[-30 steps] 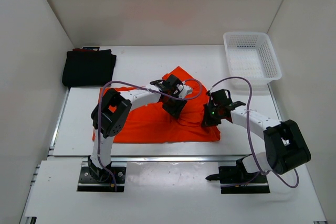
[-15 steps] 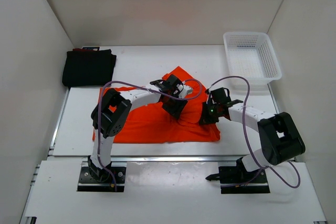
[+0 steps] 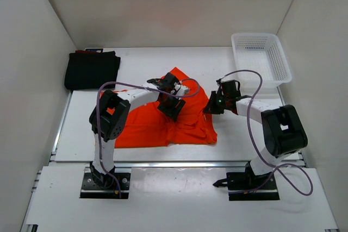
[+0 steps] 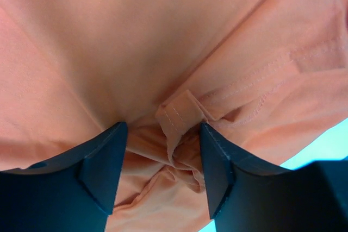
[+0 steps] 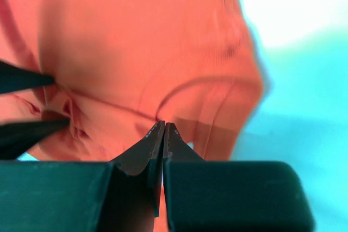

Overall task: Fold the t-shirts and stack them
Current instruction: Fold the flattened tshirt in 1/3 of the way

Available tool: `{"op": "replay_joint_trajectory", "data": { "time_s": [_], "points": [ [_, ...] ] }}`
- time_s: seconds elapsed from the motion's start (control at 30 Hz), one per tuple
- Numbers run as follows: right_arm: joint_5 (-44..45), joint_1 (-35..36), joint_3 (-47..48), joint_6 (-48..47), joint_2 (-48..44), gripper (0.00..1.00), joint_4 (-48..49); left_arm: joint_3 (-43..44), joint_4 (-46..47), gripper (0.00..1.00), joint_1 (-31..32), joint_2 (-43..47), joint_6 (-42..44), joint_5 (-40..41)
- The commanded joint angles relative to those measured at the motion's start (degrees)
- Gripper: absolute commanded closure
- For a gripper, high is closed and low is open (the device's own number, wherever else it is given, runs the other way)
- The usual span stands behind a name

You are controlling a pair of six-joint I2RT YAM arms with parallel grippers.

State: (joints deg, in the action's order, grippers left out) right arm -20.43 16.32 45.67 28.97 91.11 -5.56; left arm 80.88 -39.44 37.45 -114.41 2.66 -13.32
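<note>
From above, the orange shirt [image 3: 163,129] has changed shape. Its right edge has been drawn in toward the middle and bunched up, so the cloth now covers less of the table [image 3: 244,139]. The right gripper [image 3: 209,108] has swung farther back and the left gripper [image 3: 171,107] has shifted a little left. I take this as a side fold in progress (rumpled, not yet flat). The black shirt [image 3: 91,69] lies folded at the far left corner.

In the left wrist view, the left gripper [image 4: 160,134] is released, its jaws apart, with a bunched hem of the orange shirt [image 4: 179,42] lying loose between them.

In the right wrist view, the right gripper [image 5: 163,126] is clenched tight. A crease in the orange shirt [image 5: 136,36] runs to its tips, so it seems to pinch a thin layer.
</note>
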Motion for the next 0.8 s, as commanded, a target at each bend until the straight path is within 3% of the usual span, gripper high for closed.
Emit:
{"op": "replay_joint_trajectory", "data": {
  "time_s": [0.0, 0.03, 0.1, 0.13, 0.17, 0.23, 0.3, 0.37, 0.4, 0.5, 0.6, 0.63, 0.77],
  "points": [
    [-2.3, -1.5, 4.5, -0.1, 1.7, 1.0, 2.8, -0.7, -1.9, 0.32, 1.0, 5.1, 1.2, -2.0],
    [-1.9, -1.6, 5.3, -1.0, 1.1, 1.0, 1.2, -0.9, -1.3, 0.31, 0.7, 5.4, 1.2, -2.1],
    [-1.4, -1.9, 7.2, -5.4, 0.4, 0.84, -3.2, -1.0, -0.9, 0.3, 2.0, 4.9, 1.6, -1.5],
    [-0.6, -1.7, 8.7, -6.7, -0.1, 0.82, -6.8, -0.5, -0.8, 0.27, 2.2, 4.7, 1.8, -1.9],
    [1.1, -0.9, 9.2, -8.8, -0.1, 0.79, -8.6, -0.3, -0.7, 0.19, 2.7, 4.3, 1.7, -2.7],
    [4.9, 0.1, 8.8, -10.3, -2.9, 0.73, -14.1, 0.6, -0.8, 0.18, 3.4, 3.7, 1.5, -2.3],
    [10.4, 0.6, 7.1, -8.4, -6.0, 0.61, -18.0, 1.3, -0.9, 0.14, 3.8, 3.3, 1.6, -1.3],
    [11.2, -0.7, 3.7, -6.8, -9.5, 0.54, -21.1, 2.7, -1.3, 0.01, 3.8, 3.3, 1.0, -1.1],
    [11.3, -0.7, 2.6, -5.8, -10.2, 0.51, -21.9, 3.3, -1.2, 0.02, 3.4, 3.4, 0.8, -1.2],
    [11.5, 0.5, -1.5, -5.3, -11.7, 0.5, -20.8, 4.5, -2.2, 0.02, 2.8, 4.5, 0.6, -0.7],
    [14.5, 3.1, -1.1, -5.3, -9.7, 0.6, -20.7, 6.5, -2.8, 0.01, 2.0, 7.2, 0.9, 1.5],
    [15.8, 3.8, -0.2, -5.6, -7.6, 0.65, -21.7, 6.7, -3.0, 0.01, 1.7, 7.8, 1.3, 3.6],
    [18.6, 6.0, 4.4, -6.3, -1.0, 0.67, -29.7, 0.4, -2.7, 0.01, -0.6, 14.4, 1.7, 16.2]
  ]
}}
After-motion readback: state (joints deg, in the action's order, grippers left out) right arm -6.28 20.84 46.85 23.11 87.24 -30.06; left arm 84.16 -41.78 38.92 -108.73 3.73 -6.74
